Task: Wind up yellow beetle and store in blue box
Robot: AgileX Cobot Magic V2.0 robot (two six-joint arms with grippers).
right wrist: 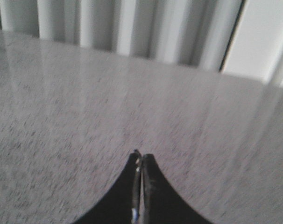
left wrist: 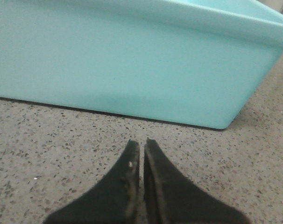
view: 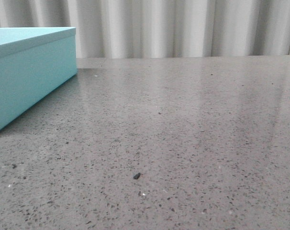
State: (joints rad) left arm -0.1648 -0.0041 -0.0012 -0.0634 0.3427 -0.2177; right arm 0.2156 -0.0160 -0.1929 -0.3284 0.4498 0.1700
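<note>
The blue box (view: 27, 72) stands at the far left of the table in the front view, a large turquoise box with plain sides. In the left wrist view its long side (left wrist: 132, 60) fills the upper part of the picture. My left gripper (left wrist: 141, 145) is shut and empty, low over the table a short way in front of the box. My right gripper (right wrist: 141, 155) is shut and empty over bare table, facing the curtain. The yellow beetle is out of view in all frames. Neither gripper shows in the front view.
The speckled grey table (view: 183, 120) runs back to a pale pleated curtain (view: 183, 26). A small dark speck (view: 137, 176) lies on the table near the front. The right wrist view shows a white panel (right wrist: 263, 32) beside the curtain.
</note>
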